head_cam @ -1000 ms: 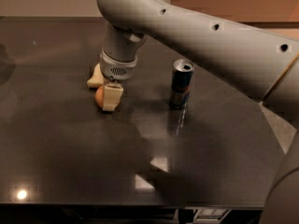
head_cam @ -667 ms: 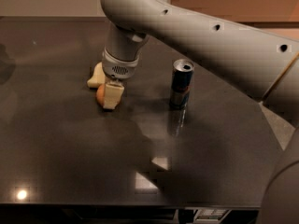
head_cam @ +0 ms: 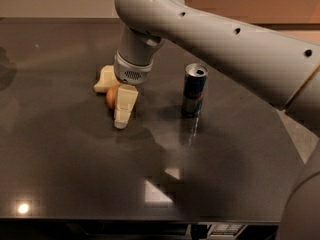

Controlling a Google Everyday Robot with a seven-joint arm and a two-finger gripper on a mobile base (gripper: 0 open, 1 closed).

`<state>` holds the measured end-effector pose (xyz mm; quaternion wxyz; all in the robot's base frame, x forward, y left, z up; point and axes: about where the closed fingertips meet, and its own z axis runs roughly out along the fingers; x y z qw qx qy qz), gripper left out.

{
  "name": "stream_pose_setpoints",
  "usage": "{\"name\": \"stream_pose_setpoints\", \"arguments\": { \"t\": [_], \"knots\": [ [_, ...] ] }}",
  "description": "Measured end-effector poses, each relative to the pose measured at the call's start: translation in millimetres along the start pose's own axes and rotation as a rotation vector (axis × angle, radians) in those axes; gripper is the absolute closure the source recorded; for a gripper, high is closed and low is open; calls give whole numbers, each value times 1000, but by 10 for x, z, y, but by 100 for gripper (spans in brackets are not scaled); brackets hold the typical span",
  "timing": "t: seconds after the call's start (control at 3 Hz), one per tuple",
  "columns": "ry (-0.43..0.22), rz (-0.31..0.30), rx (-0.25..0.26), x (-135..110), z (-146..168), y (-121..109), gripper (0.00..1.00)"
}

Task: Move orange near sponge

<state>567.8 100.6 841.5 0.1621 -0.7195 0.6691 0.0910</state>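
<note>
The orange [head_cam: 111, 97] sits on the dark table, by my open gripper [head_cam: 120, 100], which reaches down from the big grey arm. One cream finger [head_cam: 125, 104] covers the orange's right side; the other finger is hidden behind the wrist. The pale yellow sponge [head_cam: 105, 79] lies on the table just behind and left of the orange, very close to it or touching. Part of the sponge is hidden by the wrist.
A dark blue drink can [head_cam: 193, 90] stands upright to the right of the gripper. The dark glossy table [head_cam: 75, 174] reaches to a front edge at the bottom and a right edge by the arm.
The gripper and the orange have shifted slightly to the right together. The sponge and the can have stayed where they were.
</note>
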Motion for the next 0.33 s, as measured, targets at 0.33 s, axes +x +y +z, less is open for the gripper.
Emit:
{"name": "stream_pose_setpoints", "arguments": {
  "t": [0.33],
  "knots": [
    [0,0,0,0,0,0,0]
  ]
}}
